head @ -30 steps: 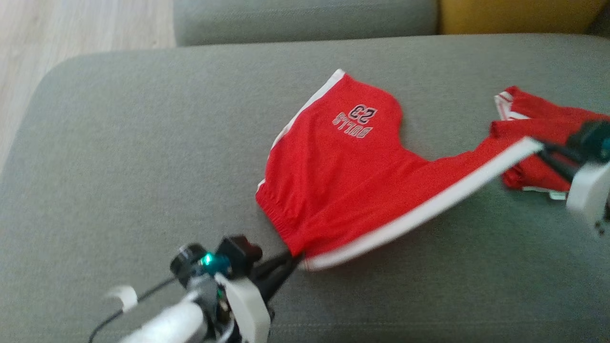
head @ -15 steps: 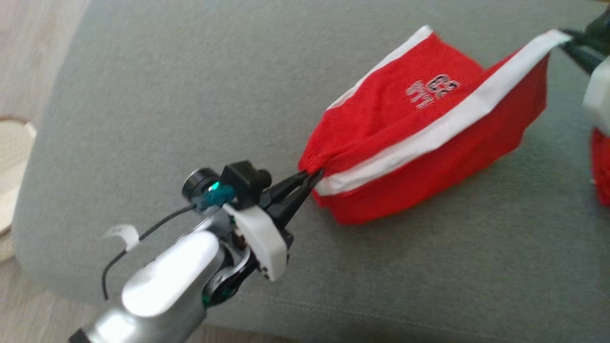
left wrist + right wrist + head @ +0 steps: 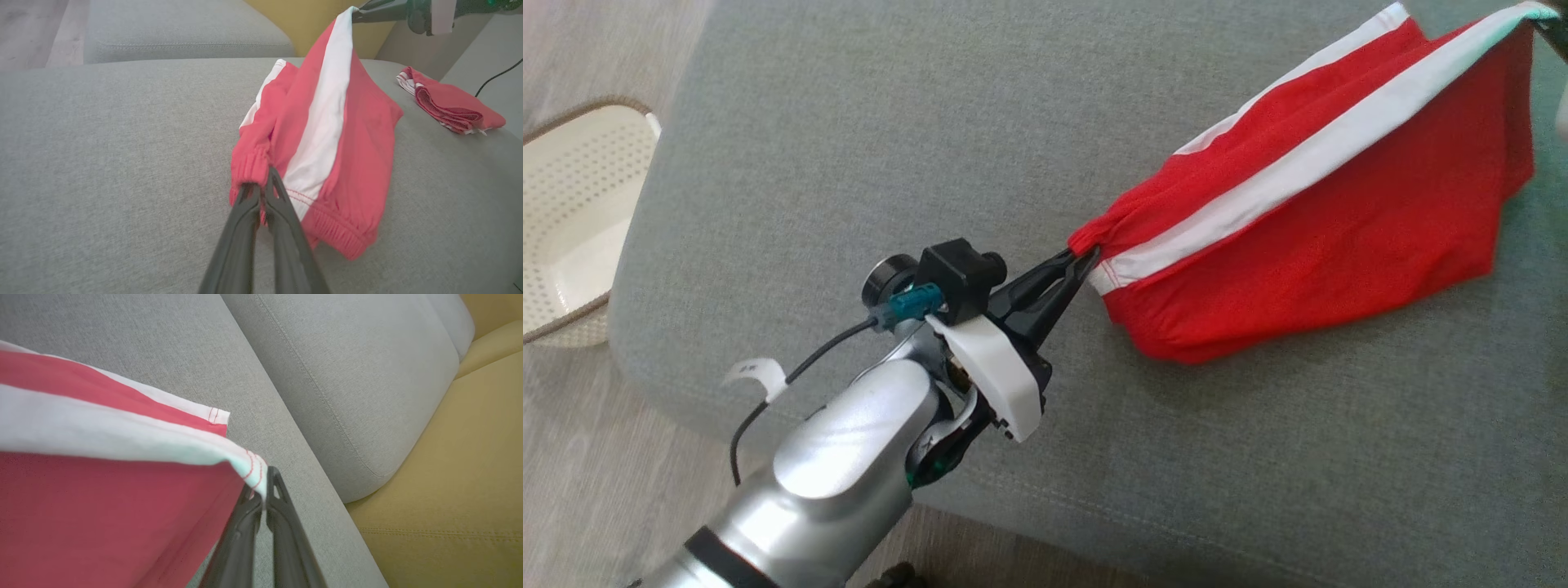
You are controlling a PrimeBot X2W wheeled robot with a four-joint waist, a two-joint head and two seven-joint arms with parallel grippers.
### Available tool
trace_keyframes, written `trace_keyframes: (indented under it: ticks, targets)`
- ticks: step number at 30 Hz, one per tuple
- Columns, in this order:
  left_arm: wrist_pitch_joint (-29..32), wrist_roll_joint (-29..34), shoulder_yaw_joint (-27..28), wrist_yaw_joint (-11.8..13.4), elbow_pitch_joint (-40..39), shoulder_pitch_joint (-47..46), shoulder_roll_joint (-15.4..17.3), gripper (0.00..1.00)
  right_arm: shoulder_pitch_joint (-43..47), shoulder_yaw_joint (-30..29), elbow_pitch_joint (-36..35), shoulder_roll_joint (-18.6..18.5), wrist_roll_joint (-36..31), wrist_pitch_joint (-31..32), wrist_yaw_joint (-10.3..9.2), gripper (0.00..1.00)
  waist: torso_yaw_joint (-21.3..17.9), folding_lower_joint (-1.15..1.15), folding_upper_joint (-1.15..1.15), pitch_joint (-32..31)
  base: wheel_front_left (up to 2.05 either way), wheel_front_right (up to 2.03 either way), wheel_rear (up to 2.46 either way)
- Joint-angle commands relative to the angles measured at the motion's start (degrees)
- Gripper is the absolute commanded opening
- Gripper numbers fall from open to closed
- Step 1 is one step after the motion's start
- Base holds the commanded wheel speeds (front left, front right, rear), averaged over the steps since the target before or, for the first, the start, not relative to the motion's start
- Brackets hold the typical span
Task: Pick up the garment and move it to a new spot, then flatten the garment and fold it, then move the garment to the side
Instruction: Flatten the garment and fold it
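Jaws of left gripper (image 3: 1082, 260) and right gripper (image 3: 263, 488) are clenched on opposite ends of the red-and-white fabric shorts (image 3: 1339, 237), hanging over the grey sofa cushion (image 3: 849, 147), so better to hold them taut while lowering.

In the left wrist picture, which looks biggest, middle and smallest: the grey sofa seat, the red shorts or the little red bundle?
Largest: grey sofa seat
Middle: red shorts
Smallest: red bundle, but it lies farther from the camera, so its true size is unsure.
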Motion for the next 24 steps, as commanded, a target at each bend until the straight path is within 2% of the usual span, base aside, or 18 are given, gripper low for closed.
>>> trace_keyframes:
  ticks: [1,17,18,19,20,22,23,24]
  targets:
    - [-0.9,-0.7,2.2,-0.3,-0.8,-2.7,0.6,0.0,-0.6,-0.5,0.1,-0.4,-0.8,0.3,-0.05,0.0,0.6,0.0,0.0,0.7,0.0,0.0,0.0]
    - [-3.9,0.1,2.8,-1.0,5.2,-7.1,-3.3,0.0,-4.3,-0.5,3.6,1.0,-6.1,-0.8,-0.05,0.0,3.2,0.0,0.0,5.8,0.0,0.0,0.0]
    - [-4.0,0.2,2.8,-1.1,5.6,-7.4,-3.5,0.0,-4.6,-0.5,3.9,1.2,-6.2,-1.3,-0.05,0.39,3.3,0.0,0.0,6.0,0.0,0.0,0.0]
    - [-4.1,0.3,2.8,-1.1,6.0,-7.6,-3.7,0.0,-4.7,-0.5,4.3,1.5,-6.0,-1.7,-0.05,1.0,3.3,0.0,0.0,6.2,0.0,0.0,0.0]
    - [-4.1,0.4,2.9,-1.0,6.5,-7.8,-3.9,0.12,-4.7,-0.5,4.7,1.8,-5.9,-1.9,-0.05,1.0,3.3,0.0,0.0,6.3,0.0,0.0,0.0]
    - [-4.3,0.9,3.2,-0.7,7.4,-8.2,-4.2,0.83,-4.8,-0.5,5.4,2.3,-6.3,-2.4,-0.05,1.0,3.1,0.0,0.0,6.4,0.0,0.0,0.0]
    - [-4.4,1.2,3.3,-0.4,7.8,-8.3,-4.3,1.0,-5.0,-0.5,6.1,2.6,-6.4,-2.9,-0.05,1.0,3.0,0.0,0.0,6.3,0.0,0.0,0.0]
    - [-4.4,1.5,3.5,-0.1,8.3,-8.4,-4.3,1.0,-5.2,-0.5,6.9,2.9,-6.2,-3.6,-0.05,1.0,2.7,0.0,0.0,6.1,0.0,0.0,0.0]
